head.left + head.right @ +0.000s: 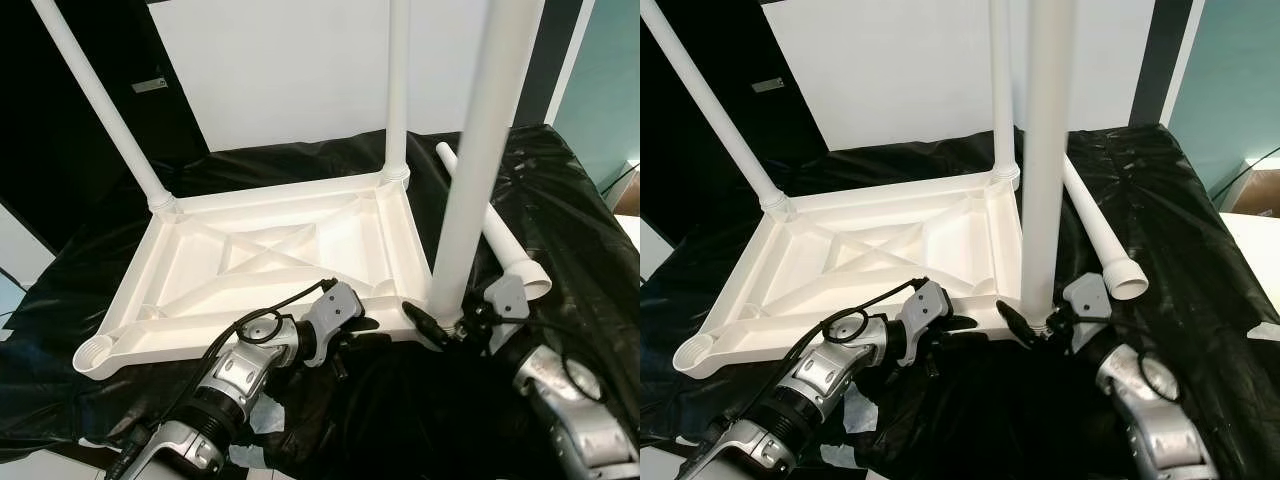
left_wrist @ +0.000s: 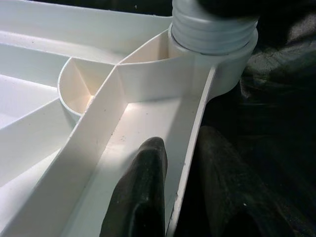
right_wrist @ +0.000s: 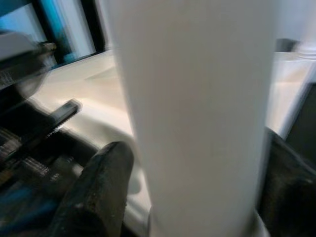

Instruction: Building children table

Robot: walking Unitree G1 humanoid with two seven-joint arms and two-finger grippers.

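A white plastic table top (image 1: 200, 330) lies upside down on a black sheet. Upright legs stand in its far-left (image 1: 100, 100), far-right (image 1: 397, 90) and near-right (image 1: 475, 170) corners. The near-left socket (image 1: 97, 353) is empty. Another leg (image 1: 505, 245) lies loose on the sheet to the right. My left gripper (image 1: 355, 325) is partly open astride the near rim, one finger (image 2: 145, 168) inside the wall and one outside, close to the near-right socket (image 2: 217, 64). My right gripper (image 1: 450, 322) is open around the base of the near-right leg (image 3: 197, 98).
The black sheet (image 1: 560, 200) covers the whole work surface and hangs in folds. A white wall (image 1: 280, 70) rises just behind it. Scraps of pale tape (image 1: 262, 415) lie under my left arm. A pale floor or ledge (image 1: 630, 225) lies off to the right.
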